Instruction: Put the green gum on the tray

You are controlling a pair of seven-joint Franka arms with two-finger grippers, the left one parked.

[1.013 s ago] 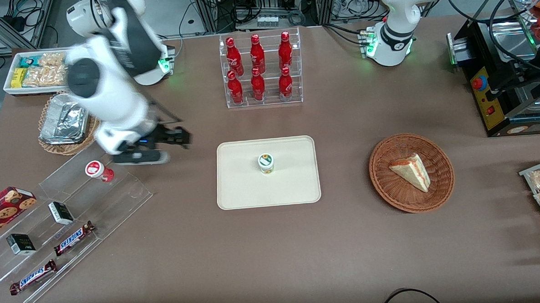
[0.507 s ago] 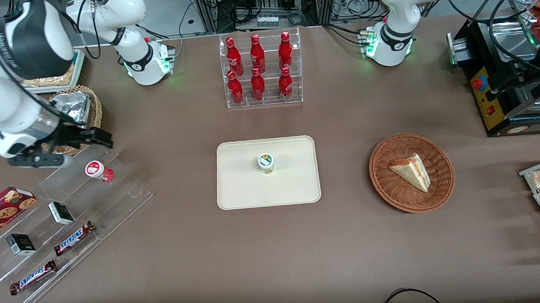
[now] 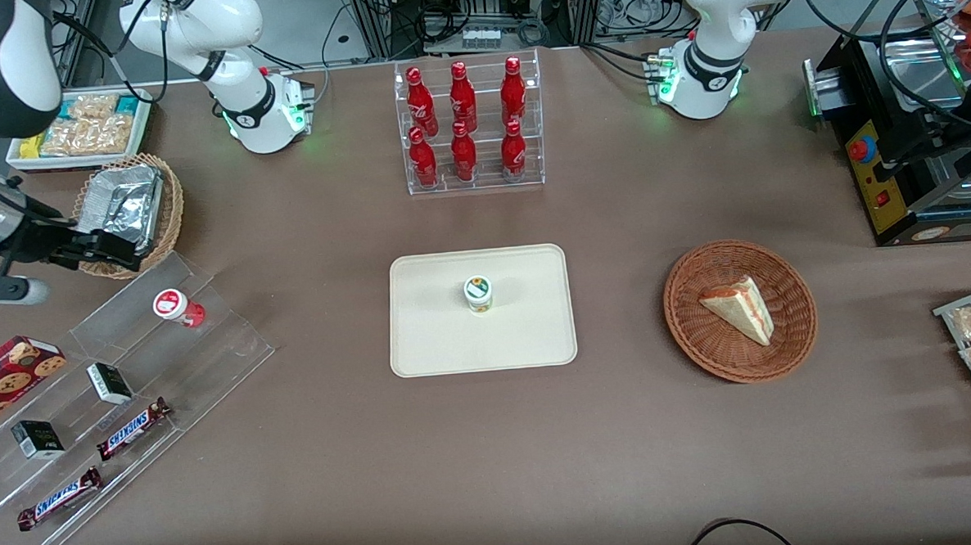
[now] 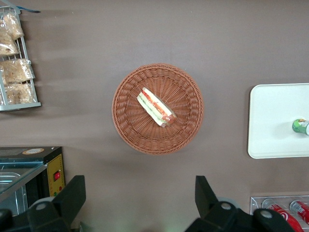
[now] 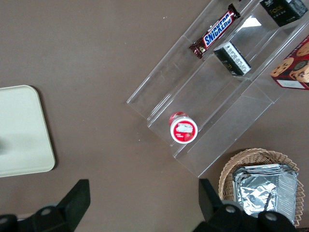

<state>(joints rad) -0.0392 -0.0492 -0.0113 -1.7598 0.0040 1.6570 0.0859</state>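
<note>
You see the green gum (image 3: 478,293) standing upright near the middle of the tray (image 3: 431,340), nothing touching it; in the left wrist view most of it shows at the picture's right edge. The gripper (image 3: 95,250) hangs well apart from it at the working arm's end of the table, beside the foil-filled wicker basket (image 3: 167,213) and above the clear stand (image 3: 235,349), fingers spread apart and empty. Part of that arm is cut off by the front view's edge

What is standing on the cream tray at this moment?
Only the green gum stands on the tray, upright near its middle; nothing shows of what its base covers. The gripper, fingers open, hangs near the foil-filled basket, holding nothing.
</note>
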